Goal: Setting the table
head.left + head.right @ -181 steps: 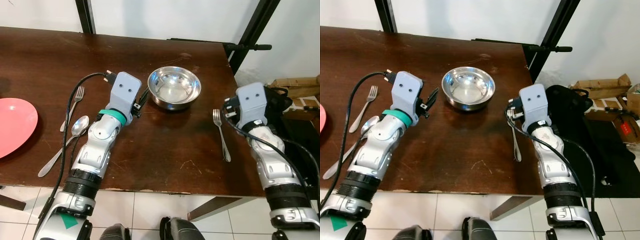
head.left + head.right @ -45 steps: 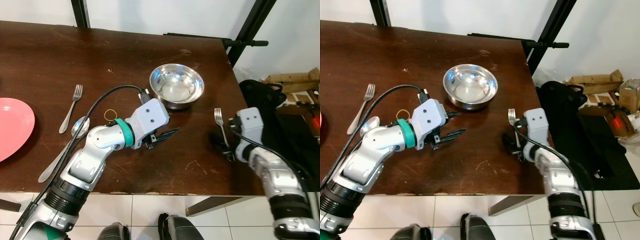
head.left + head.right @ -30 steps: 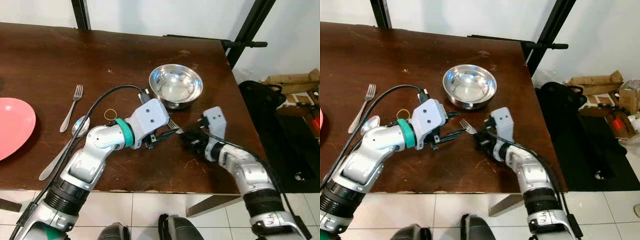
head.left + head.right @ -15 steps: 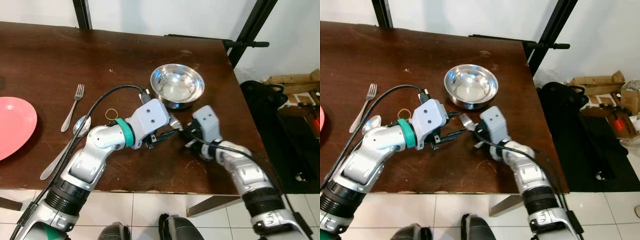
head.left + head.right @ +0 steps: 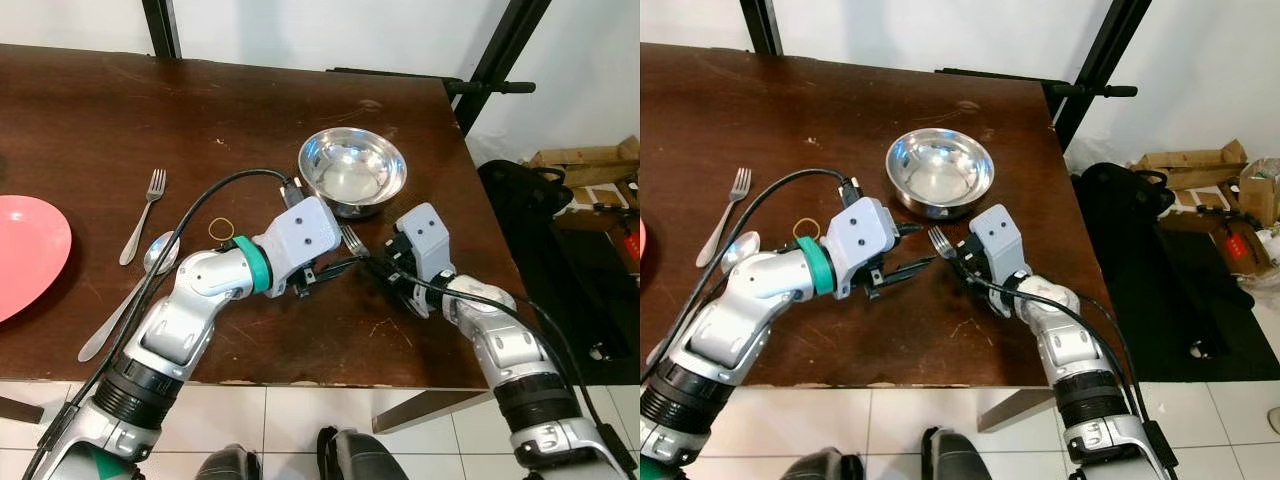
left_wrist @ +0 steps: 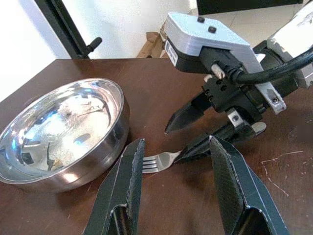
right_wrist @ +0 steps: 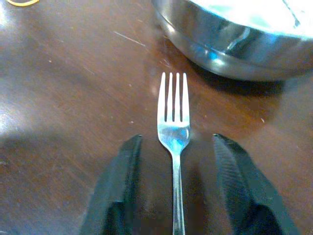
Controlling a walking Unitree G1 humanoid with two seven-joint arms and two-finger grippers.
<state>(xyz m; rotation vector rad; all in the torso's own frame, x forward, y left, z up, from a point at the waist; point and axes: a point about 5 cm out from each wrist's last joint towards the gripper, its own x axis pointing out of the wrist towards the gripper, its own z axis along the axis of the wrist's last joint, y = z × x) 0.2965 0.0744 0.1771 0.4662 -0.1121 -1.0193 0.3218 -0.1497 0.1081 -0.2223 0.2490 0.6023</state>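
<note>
Your round steel bowl [image 5: 352, 173] holds nothing, sitting on the dark brown wooden table [image 5: 420, 130] beside a white wall and black frame legs. Just before it, the silver fork [image 7: 173, 128] lies between the right gripper's [image 7: 174, 193] spread fingers; the left gripper [image 6: 177, 193], fingers wide, faces it. Further left: a second fork [image 5: 143, 214], spoon [image 5: 128, 293], pink plate [image 5: 28, 253].

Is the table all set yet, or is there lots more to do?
Not yet. Done: a pink plate, a fork and a spoon lie on the table's left side, and a bowl stands further right. In hand: a second fork lies beside the bowl between the open right gripper's fingers, with the open left gripper facing it. Left: probably placing that fork properly.
</note>
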